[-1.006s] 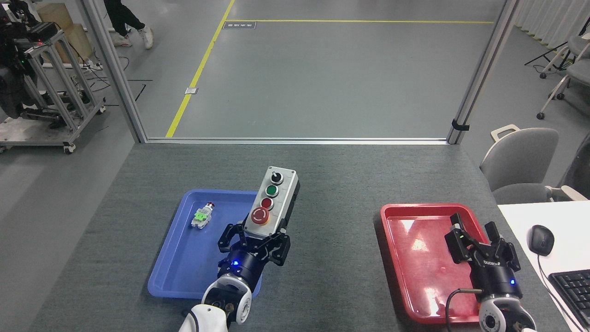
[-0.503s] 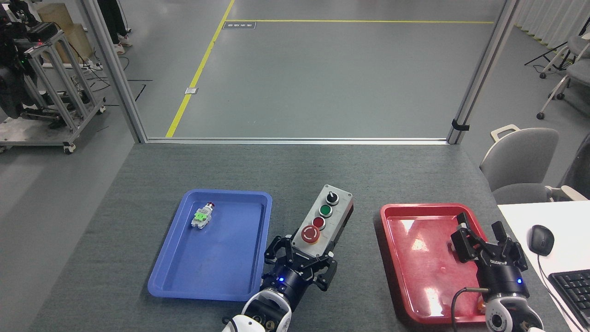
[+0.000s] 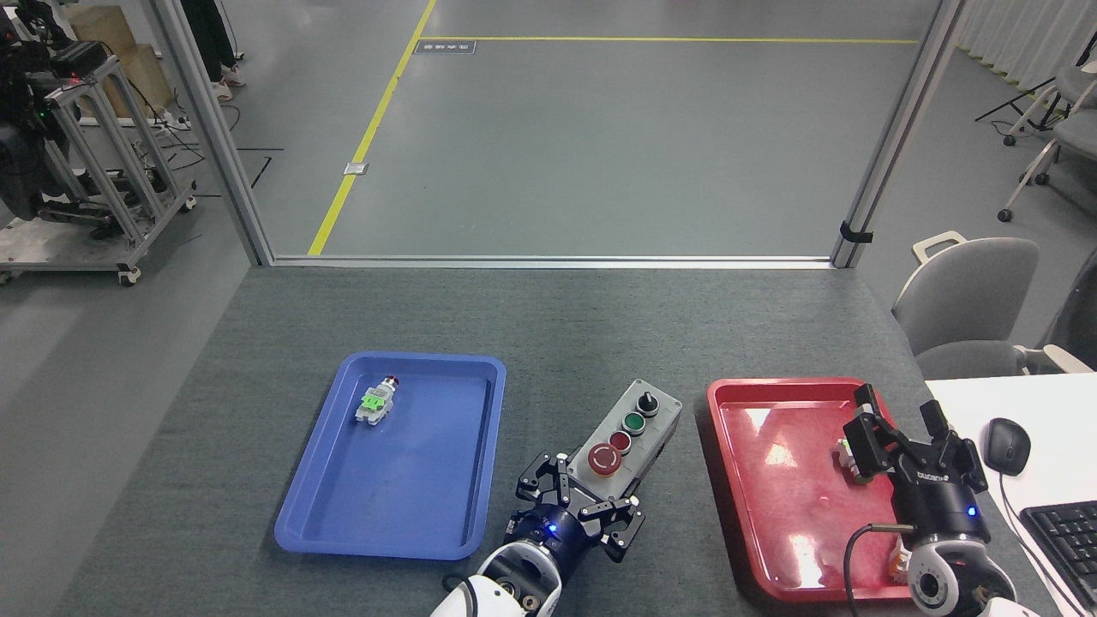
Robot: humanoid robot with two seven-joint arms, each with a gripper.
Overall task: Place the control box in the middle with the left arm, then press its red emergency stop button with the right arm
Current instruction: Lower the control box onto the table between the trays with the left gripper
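Held just above the dark grey counter [image 3: 600,326] between the two trays, the control box [image 3: 630,435] is at a slant, its near end toward the left and its far end toward the right. Its row runs from the black knob [image 3: 647,400] at the far end through the green button [image 3: 634,422] and the small red button [image 3: 620,441] to the red emergency stop button [image 3: 605,459] at the near end. The left gripper [image 3: 576,501] has its black claws closed around the box's near end, holding it just beside the emergency stop cap. A blue tray [image 3: 403,531] sits to the left, holding a small white-and-green switch part [image 3: 374,403] in its far left corner. Over the right side of the red tray [image 3: 754,514] hangs the right gripper [image 3: 900,433], claws spread apart and holding nothing; a small pale object [image 3: 848,454] lies in the tray beside its left claw.
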